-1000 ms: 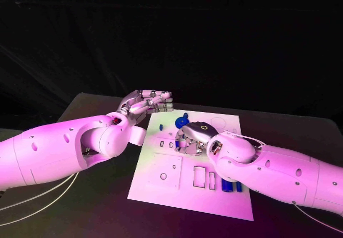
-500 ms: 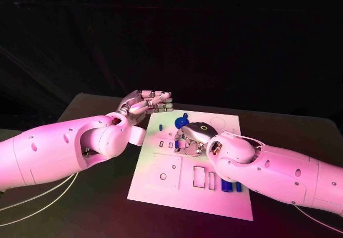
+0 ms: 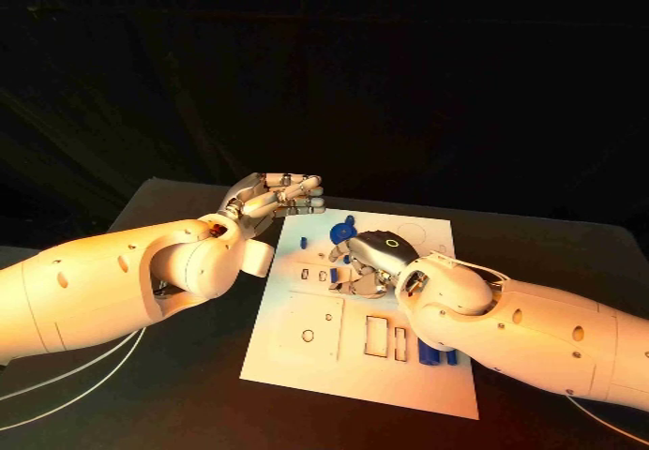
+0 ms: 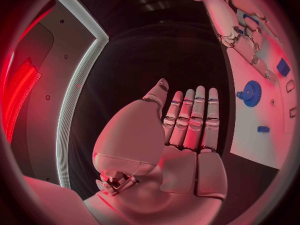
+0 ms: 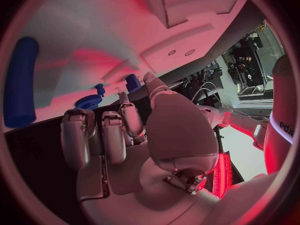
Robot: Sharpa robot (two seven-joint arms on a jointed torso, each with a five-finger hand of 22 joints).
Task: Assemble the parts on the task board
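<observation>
The white task board [image 3: 354, 370] lies in the middle of the table. My right hand [image 3: 365, 262] is over its far half with the fingers [image 5: 103, 135] curled down toward the plate. A small blue part [image 3: 337, 273] sits beside those fingertips; whether the hand grips it is hidden. A blue gear [image 3: 342, 228] [image 4: 251, 93] [image 5: 87, 102] stands just beyond that hand. My left hand [image 3: 280, 197] [image 4: 181, 135] hovers off the board's far left corner, fingers straight and side by side, holding nothing.
Another small blue piece [image 3: 300, 241] [image 4: 263, 129] lies near the board's left edge, and a blue block [image 4: 282, 66] lies further in. Blue cylinders [image 3: 433, 353] [image 5: 19, 80] lie on the board beside my right forearm. Black table [image 3: 162, 394] surrounds the plate.
</observation>
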